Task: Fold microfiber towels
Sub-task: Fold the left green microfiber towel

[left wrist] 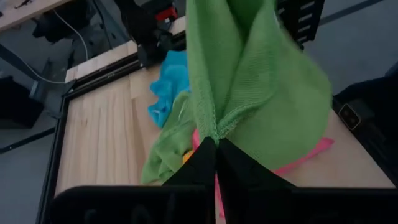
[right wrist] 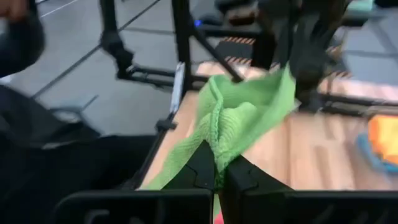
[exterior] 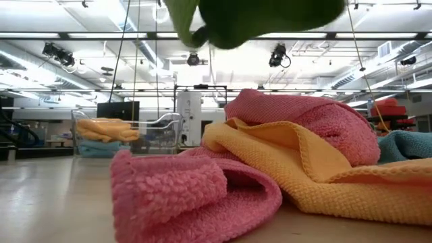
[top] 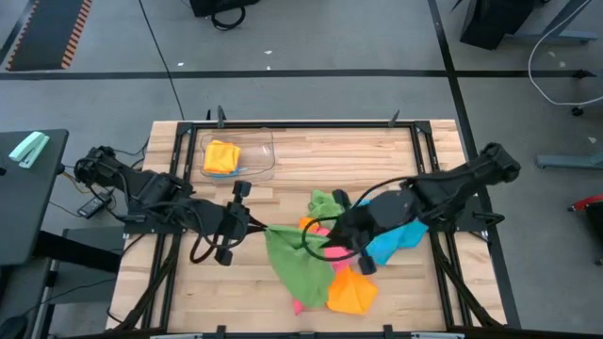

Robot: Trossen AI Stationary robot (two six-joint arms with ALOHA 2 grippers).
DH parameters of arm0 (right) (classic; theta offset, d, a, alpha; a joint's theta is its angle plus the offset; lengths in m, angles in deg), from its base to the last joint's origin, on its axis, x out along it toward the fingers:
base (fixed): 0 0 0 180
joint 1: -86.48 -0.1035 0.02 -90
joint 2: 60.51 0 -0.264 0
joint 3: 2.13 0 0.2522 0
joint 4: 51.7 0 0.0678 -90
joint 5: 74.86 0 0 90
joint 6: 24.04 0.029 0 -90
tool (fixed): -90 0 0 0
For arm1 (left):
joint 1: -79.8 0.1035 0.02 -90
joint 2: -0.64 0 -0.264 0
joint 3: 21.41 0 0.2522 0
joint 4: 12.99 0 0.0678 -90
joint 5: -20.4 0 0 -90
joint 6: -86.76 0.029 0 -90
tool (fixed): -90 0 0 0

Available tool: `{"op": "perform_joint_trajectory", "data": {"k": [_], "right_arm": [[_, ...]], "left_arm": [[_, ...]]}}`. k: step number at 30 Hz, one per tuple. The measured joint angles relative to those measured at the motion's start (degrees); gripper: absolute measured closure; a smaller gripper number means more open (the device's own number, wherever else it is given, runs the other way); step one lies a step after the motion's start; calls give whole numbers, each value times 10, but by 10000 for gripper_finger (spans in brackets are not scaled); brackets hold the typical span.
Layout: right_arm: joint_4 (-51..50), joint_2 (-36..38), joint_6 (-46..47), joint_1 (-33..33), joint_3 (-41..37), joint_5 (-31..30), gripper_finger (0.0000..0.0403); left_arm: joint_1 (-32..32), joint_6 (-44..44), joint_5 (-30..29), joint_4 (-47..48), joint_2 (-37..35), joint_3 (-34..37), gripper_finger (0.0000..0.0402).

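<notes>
A green microfiber towel (top: 294, 259) hangs lifted between my two grippers, above a heap of pink (exterior: 202, 189), orange (exterior: 297, 162) and blue (top: 400, 240) towels lying on the table. In the low view the green towel (exterior: 263, 17) shows only at the top, clear of the heap. My left gripper (top: 261, 227) is shut on its left end and my right gripper (top: 325, 250) on its right end. A second green towel (top: 325, 201) lies at the heap's far side. My left gripper pinches a hemmed edge of the green towel (left wrist: 214, 134) between its two shut fingers (left wrist: 199, 165). The cloth bunches in folds at the fingertips and stands clear of the table. My right gripper pinches a gathered fold of the same towel (right wrist: 219, 146) between its shut fingers (right wrist: 202, 168). From there the cloth runs in loose folds toward my left gripper, off the table.
A clear plastic bin (top: 256, 158) at the table's far left holds a folded yellow towel (top: 221, 155) on a blue one. A dark metal frame (top: 424, 151) runs round the wooden tabletop. Bare wood lies at the near left (top: 188, 292).
</notes>
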Motion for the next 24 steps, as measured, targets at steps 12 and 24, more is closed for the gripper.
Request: {"op": "perform_joint_trajectory", "data": {"k": [12,24], "right_arm": [[-122,-5,12,-2,0,10,395],[-191,-3,-30,9,52,57,395]], "left_arm": [[0,0,1,-11,1,-1,393],[4,6,0,-3,1,0,395]]}}
